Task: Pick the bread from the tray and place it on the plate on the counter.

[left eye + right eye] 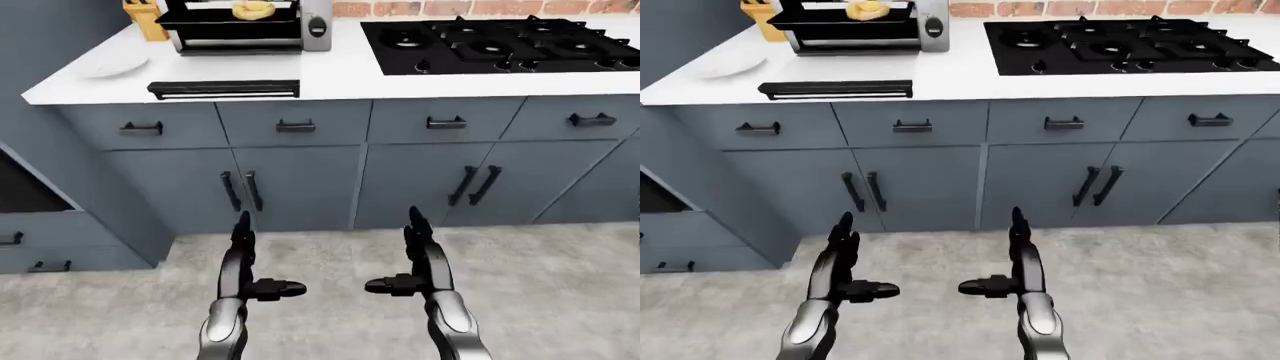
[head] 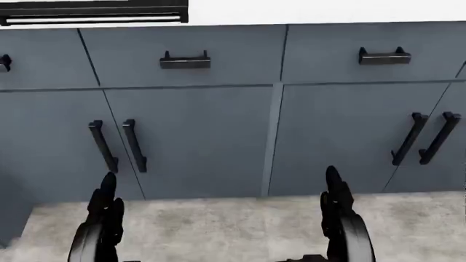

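The yellow bread (image 1: 253, 9) lies on a black tray (image 1: 230, 21) pulled out of a toaster oven at the top left of the left-eye view. A white plate (image 1: 108, 67) sits on the white counter (image 1: 330, 75) to the left of the tray. My left hand (image 1: 250, 259) and right hand (image 1: 412, 255) are both open and empty, low over the floor, far below the counter. Their fingers point up with thumbs turned inward.
A black stove (image 1: 500, 41) fills the counter's right part. The toaster oven's open door (image 1: 224, 89) lies flat near the counter edge. A yellow knife block (image 1: 147, 19) stands at top left. Grey cabinet doors and drawers (image 1: 300, 180) face me; grey floor (image 1: 560, 285) lies below.
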Robot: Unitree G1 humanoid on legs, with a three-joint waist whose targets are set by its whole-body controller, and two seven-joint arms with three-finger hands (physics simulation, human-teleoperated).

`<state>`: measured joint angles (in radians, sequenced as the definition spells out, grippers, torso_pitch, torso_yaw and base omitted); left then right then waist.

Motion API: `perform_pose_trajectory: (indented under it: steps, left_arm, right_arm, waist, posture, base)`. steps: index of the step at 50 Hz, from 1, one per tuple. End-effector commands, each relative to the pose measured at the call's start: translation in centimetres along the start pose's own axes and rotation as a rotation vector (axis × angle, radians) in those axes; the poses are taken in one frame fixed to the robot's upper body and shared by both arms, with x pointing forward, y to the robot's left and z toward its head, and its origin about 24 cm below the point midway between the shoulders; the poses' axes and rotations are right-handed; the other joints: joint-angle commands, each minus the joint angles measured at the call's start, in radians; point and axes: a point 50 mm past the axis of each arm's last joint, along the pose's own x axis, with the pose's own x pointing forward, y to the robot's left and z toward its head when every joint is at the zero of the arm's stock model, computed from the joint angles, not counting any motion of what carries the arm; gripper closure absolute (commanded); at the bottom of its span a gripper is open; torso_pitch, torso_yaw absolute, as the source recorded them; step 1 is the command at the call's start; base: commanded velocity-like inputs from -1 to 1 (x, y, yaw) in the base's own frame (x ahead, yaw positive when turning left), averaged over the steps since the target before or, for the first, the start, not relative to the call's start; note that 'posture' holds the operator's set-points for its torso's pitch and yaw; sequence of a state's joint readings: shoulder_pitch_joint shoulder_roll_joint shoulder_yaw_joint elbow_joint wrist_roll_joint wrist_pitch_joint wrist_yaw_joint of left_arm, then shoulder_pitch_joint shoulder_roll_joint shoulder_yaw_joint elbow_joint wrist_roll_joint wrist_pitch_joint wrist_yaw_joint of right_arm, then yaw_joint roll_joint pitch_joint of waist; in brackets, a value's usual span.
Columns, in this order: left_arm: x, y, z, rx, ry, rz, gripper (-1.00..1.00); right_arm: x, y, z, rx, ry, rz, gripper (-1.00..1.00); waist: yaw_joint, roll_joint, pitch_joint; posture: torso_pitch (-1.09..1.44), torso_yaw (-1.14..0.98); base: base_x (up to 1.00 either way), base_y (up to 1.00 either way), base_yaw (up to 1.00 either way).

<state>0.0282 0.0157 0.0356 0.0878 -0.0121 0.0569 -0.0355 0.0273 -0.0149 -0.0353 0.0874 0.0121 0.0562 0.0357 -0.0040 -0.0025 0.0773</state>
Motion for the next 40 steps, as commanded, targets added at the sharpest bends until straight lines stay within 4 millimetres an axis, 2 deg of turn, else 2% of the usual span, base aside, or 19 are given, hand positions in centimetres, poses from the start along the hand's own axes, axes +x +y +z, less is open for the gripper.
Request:
perform_pose_trajectory:
  steps: [1,3,4,5,7,11,16,17,19,20,22,26,28,29,30,31,33,35,40]
  left_arm:
    - [-0.3,0.2,4.9,0.004,-0.176,-0.004,-1.00]
    - [-0.6,0.4,5.8,0.015,-0.182,0.001,-1.00]
    - [-0.7,0.4,6.2,0.016,-0.185,0.003,-1.00]
    - [-0.8,0.5,6.6,0.017,-0.190,0.002,-1.00]
    - [-0.9,0.6,7.9,0.031,-0.204,0.005,-1.00]
    - [-1.0,0.8,10.1,0.073,-0.216,0.006,-1.00]
    - [-1.2,1.1,14.5,0.115,-0.271,0.005,-1.00]
    - [-1.1,1.3,15.0,0.121,-0.278,0.015,-1.00]
    - [-1.1,1.5,16.0,0.131,-0.292,0.022,-1.00]
    - [-1.1,1.5,16.4,0.139,-0.293,0.021,-1.00]
    - [-1.2,1.8,17.5,0.153,-0.309,0.037,-1.00]
    - [-1.7,2.1,19.3,0.185,-0.330,0.048,-1.00]
    - [-1.9,2.4,20.2,0.203,-0.341,0.056,-1.00]
    - [-2.0,2.4,20.7,0.211,-0.348,0.059,-1.00]
    - [-2.0,2.5,21.0,0.222,-0.350,0.063,-1.00]
    - [-2.1,2.6,21.1,0.223,-0.353,0.067,-1.00]
    - [-2.5,2.8,21.9,0.239,-0.364,0.079,-1.00]
    - [-2.9,2.8,22.3,0.254,-0.369,0.083,-1.00]
    - [-3.4,2.9,23.0,0.272,-0.384,0.102,-1.00]
  right_arm:
    - [1.4,0.8,6.0,-0.023,-0.231,-0.011,-1.00]
    - [1.6,0.9,7.3,-0.021,-0.253,-0.020,-1.00]
    - [1.7,0.8,7.6,-0.016,-0.254,-0.026,-1.00]
    - [1.7,0.8,8.1,-0.025,-0.264,-0.030,-1.00]
    - [1.7,0.6,9.3,-0.030,-0.288,-0.039,-1.00]
    - [1.4,0.2,12.8,-0.024,-0.352,-0.049,-1.00]
    - [1.5,-0.1,17.3,-0.037,-0.442,-0.069,-1.00]
    - [1.5,0.0,18.0,-0.025,-0.456,-0.068,-1.00]
    - [1.4,0.2,19.1,-0.028,-0.477,-0.060,-1.00]
    - [1.4,0.2,19.6,-0.024,-0.485,-0.059,-1.00]
    - [1.2,0.3,20.6,-0.030,-0.503,-0.051,-1.00]
    - [0.7,0.3,22.7,-0.025,-0.543,-0.046,-1.00]
    - [0.4,0.1,23.6,-0.026,-0.562,-0.048,-1.00]
    - [0.4,0.1,24.0,-0.024,-0.569,-0.047,-1.00]
    - [0.2,0.1,24.4,-0.019,-0.577,-0.045,-1.00]
    - [0.2,0.1,24.5,-0.018,-0.580,-0.045,-1.00]
    - [-0.2,0.2,25.2,-0.013,-0.595,-0.038,-1.00]
    - [-0.5,0.3,25.9,-0.013,-0.609,-0.031,-1.00]
    - [-1.1,0.4,27.2,-0.007,-0.638,-0.021,-1.00]
  waist:
    - [-0.002,-0.008,-0.001]
    - [0.016,0.000,-0.067]
    - [0.018,0.005,-0.036]
    - [0.011,-0.006,-0.022]
    - [0.014,-0.002,-0.069]
    - [0.016,0.000,-0.082]
    - [0.013,0.001,-0.089]
    - [0.009,0.008,-0.113]
    - [0.001,-0.021,-0.061]
    - [-0.001,-0.033,-0.064]
    - [-0.008,-0.034,-0.072]
    - [-0.026,0.009,-0.057]
    - [-0.032,0.044,-0.055]
    - [-0.033,0.077,-0.065]
    - [-0.028,0.131,-0.078]
    - [-0.020,0.089,-0.065]
    - [-0.016,0.087,-0.054]
    - [-0.009,0.061,-0.058]
    - [0.005,0.014,-0.043]
  posture:
    - [0.00,0.00]
    - [0.00,0.00]
    - [0.00,0.00]
    - [0.00,0.00]
    - [0.00,0.00]
    - [0.00,0.00]
    - [0.00,0.00]
    - [0.00,0.00]
    - [0.00,0.00]
    - [0.00,0.00]
    - [0.00,0.00]
    - [0.00,0.00]
    - [0.00,0.00]
    - [0.00,0.00]
    - [0.00,0.00]
    - [0.00,0.00]
    - [0.00,0.00]
    - [0.00,0.00]
    - [0.00,0.00]
  base:
    - [0.00,0.00,0.00]
    - [0.00,0.00,0.00]
    - [0.00,0.00,0.00]
    - [0.00,0.00,0.00]
    - [0.00,0.00,0.00]
    - [0.00,0.00,0.00]
    - [0.00,0.00,0.00]
    - [0.14,0.26,0.00]
    - [0.27,0.43,0.00]
    - [0.28,0.43,0.00]
    - [0.29,0.42,0.00]
    - [0.29,0.42,0.00]
    - [0.29,0.43,0.00]
    - [0.30,0.42,0.00]
    - [0.29,0.42,0.00]
    - [0.29,0.41,0.00]
    - [0.29,0.42,0.00]
    - [0.29,0.42,0.00]
    - [0.29,0.42,0.00]
